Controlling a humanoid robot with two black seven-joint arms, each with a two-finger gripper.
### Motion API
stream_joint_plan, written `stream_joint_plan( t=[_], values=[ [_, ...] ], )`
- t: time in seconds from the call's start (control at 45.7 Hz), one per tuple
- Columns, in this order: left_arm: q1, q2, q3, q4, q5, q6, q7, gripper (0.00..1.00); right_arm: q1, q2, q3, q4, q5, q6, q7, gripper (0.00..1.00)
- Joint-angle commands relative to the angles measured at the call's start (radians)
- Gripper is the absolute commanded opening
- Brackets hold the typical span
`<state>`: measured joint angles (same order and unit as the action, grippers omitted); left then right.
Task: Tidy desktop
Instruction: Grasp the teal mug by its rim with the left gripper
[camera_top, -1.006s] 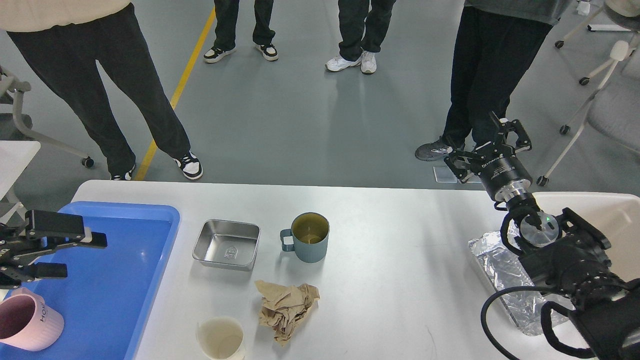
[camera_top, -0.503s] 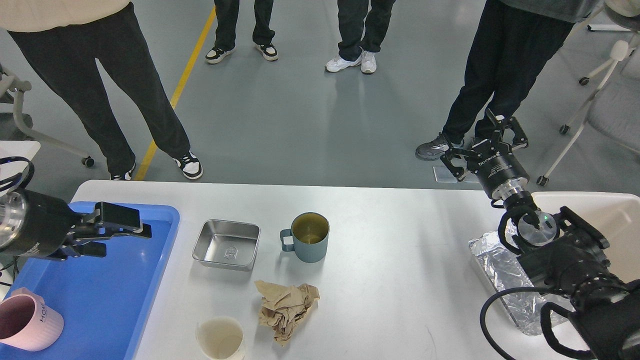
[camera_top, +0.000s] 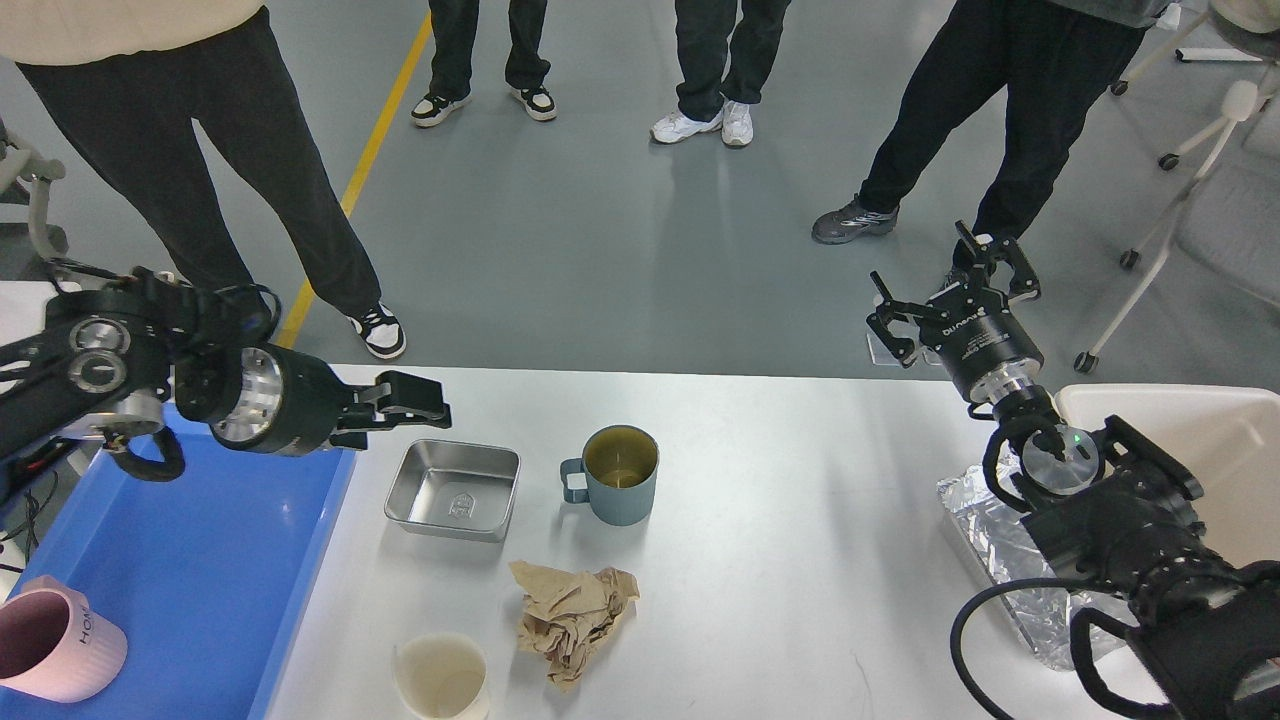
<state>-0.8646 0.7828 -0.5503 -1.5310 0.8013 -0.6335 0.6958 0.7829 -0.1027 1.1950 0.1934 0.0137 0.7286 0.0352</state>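
The white desktop (camera_top: 800, 480) carries a square metal tray (camera_top: 452, 490), a blue-grey mug (camera_top: 618, 475) with brownish liquid, a crumpled brown paper (camera_top: 572, 618) and a white paper cup (camera_top: 442, 678) at the front edge. My left gripper (camera_top: 430, 400) is open and empty. It hovers just above and left of the metal tray, by the blue tray's far right corner. My right gripper (camera_top: 940, 282) is open and empty, raised beyond the desktop's far right edge.
A blue plastic tray (camera_top: 180, 560) at the left holds a pink mug (camera_top: 55, 640). A foil-lined tray (camera_top: 1000, 560) lies under my right arm, and a white bin (camera_top: 1200, 440) stands at the far right. Several people stand beyond the table.
My left arm has swung down and right from over the blue tray to near the metal tray. My right gripper has drifted slightly left. A person behind has stepped.
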Motion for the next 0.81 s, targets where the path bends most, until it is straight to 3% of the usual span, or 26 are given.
stream_joint_plan(
  t=[0.0, 0.328, 0.591, 0.787],
  values=[
    [-0.008, -0.158, 0.0, 0.098, 0.091, 0.003, 0.014, 0.96, -0.001, 0.0, 0.0, 0.0, -0.001, 0.002, -0.001, 1.0],
    [-0.014, -0.476, 0.021, 0.302, 0.282, 0.046, 0.033, 0.95, -0.005, 0.0, 0.0, 0.0, -0.026, 0.002, -0.001, 1.0],
    [-0.01, -0.626, 0.13, 0.393, 0.308, 0.242, 0.044, 0.91, -0.005, 0.0, -0.002, 0.0, -0.026, 0.002, -0.001, 1.0],
    [0.015, -0.659, 0.156, 0.394, 0.308, 0.366, 0.056, 0.86, -0.004, 0.0, -0.002, 0.0, -0.026, 0.002, -0.001, 1.0]
  ],
)
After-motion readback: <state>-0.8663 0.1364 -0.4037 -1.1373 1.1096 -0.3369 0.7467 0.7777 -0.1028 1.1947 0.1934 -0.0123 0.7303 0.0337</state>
